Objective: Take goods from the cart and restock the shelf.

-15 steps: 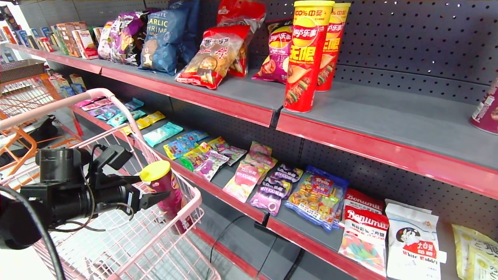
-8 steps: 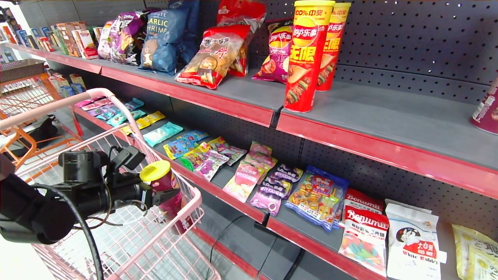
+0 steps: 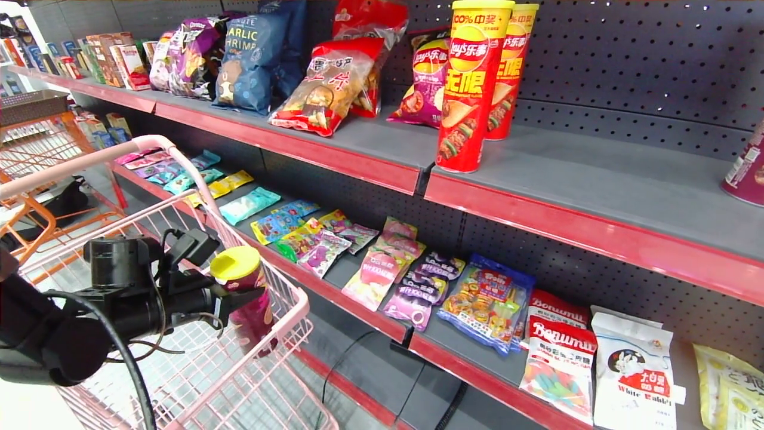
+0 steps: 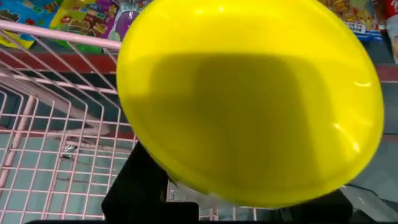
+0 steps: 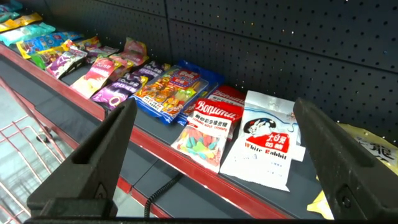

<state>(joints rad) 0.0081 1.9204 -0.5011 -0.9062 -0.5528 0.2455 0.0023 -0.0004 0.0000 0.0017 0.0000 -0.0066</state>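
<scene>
A purple chip can with a yellow lid point(image 3: 249, 313) stands tilted in the front corner of the pink cart point(image 3: 290, 325). My left gripper point(image 3: 242, 294) is shut on the can just below the lid. In the left wrist view the yellow lid point(image 4: 249, 99) is very close, with a black finger point(image 4: 140, 193) beside it and the cart's wire below. My right gripper point(image 5: 214, 109) stands open with nothing between its fingers, in front of the lower shelf's candy bags point(image 5: 202, 127).
On the upper shelf point(image 3: 597, 173), two tall red chip cans point(image 3: 471, 89) stand beside snack bags point(image 3: 325, 89); bare grey board lies to their right, up to a purple can point(image 3: 746, 167) at the edge. Flat candy packs point(image 3: 486, 301) cover the lower shelf. An orange cart point(image 3: 36, 149) stands behind.
My left gripper moved in onto the can and closed around it. The can now leans, its base shifted away from the cart's corner.
</scene>
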